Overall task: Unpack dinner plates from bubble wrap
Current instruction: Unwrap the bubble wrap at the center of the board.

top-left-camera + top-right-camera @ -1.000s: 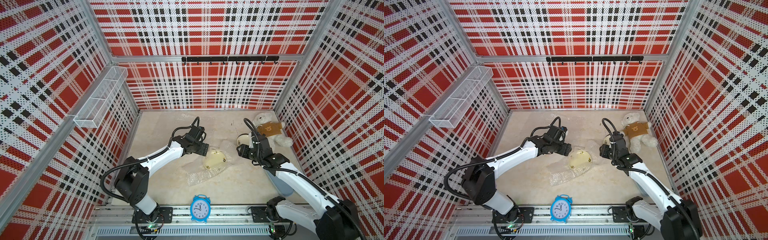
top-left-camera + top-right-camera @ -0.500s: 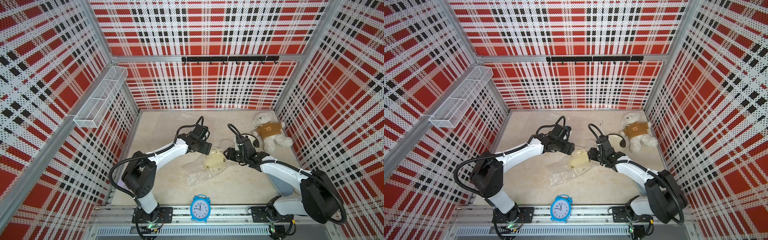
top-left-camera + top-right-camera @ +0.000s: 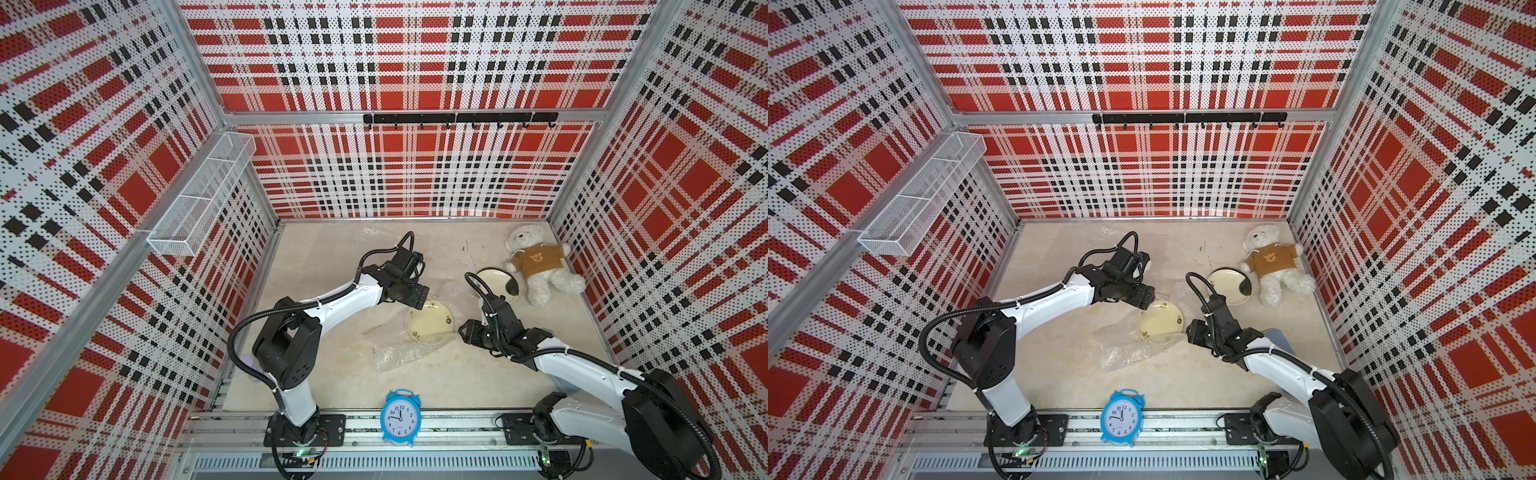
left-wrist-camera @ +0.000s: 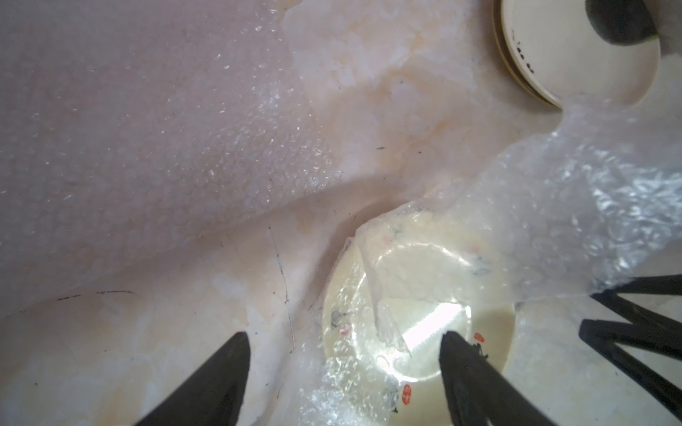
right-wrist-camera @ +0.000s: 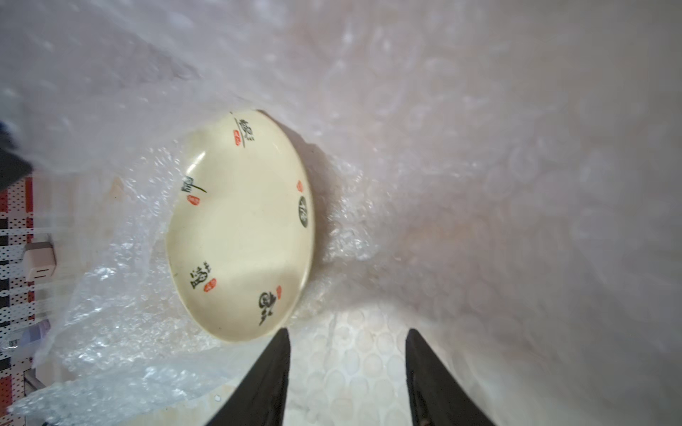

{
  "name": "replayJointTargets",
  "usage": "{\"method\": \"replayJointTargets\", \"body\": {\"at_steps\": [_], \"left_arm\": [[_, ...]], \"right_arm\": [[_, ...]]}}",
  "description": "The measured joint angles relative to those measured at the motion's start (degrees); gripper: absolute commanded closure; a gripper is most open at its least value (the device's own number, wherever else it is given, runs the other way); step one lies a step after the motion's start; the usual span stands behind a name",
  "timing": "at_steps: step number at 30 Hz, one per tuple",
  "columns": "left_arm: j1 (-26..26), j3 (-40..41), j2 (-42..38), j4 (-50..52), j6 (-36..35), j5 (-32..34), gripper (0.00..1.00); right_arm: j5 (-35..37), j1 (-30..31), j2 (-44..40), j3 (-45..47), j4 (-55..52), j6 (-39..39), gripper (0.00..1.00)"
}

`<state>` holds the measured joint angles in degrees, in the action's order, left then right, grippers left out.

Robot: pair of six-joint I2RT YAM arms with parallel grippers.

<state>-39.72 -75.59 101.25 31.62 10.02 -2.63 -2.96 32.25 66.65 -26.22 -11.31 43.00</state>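
Observation:
A cream dinner plate (image 3: 430,323) (image 3: 1160,323) with small dark and red marks lies mid-table in crinkled bubble wrap (image 3: 397,353) (image 3: 1125,353). My left gripper (image 3: 417,302) (image 4: 343,337) is open at the plate's far-left rim, one finger over the plate (image 4: 491,328), and a flap of wrap (image 4: 572,221) covers part of the plate. My right gripper (image 3: 464,332) (image 5: 347,333) is open just right of the plate (image 5: 240,228), its fingers straddling flat bubble wrap (image 5: 347,369). A second plate (image 3: 496,284) (image 4: 575,48) with a dark rim lies bare by the teddy.
A white teddy bear (image 3: 536,262) in a brown shirt lies at the back right. A blue alarm clock (image 3: 400,417) stands on the front rail. Another clear bubble wrap sheet (image 3: 370,239) lies flat at the back. A wire basket (image 3: 199,203) hangs on the left wall.
My right gripper has swung from the dark-rimmed plate by the teddy over to the cream plate's right side. The left gripper has crept closer to that plate's rim.

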Motion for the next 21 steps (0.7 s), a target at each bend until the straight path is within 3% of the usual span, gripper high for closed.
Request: {"method": "replayJointTargets", "body": {"at_steps": [7, 21], "left_arm": [[-1.7, -4.0, 2.0, 1.9, -2.0, -0.1, 0.16], [-4.2, -6.5, 4.6, 9.5, -7.1, 1.3, 0.16]], "right_arm": [[0.1, 0.0, -1.9, 5.1, -0.2, 0.3, 0.48], [2.2, 0.0, -2.1, 4.8, -0.1, -0.1, 0.47]]}}
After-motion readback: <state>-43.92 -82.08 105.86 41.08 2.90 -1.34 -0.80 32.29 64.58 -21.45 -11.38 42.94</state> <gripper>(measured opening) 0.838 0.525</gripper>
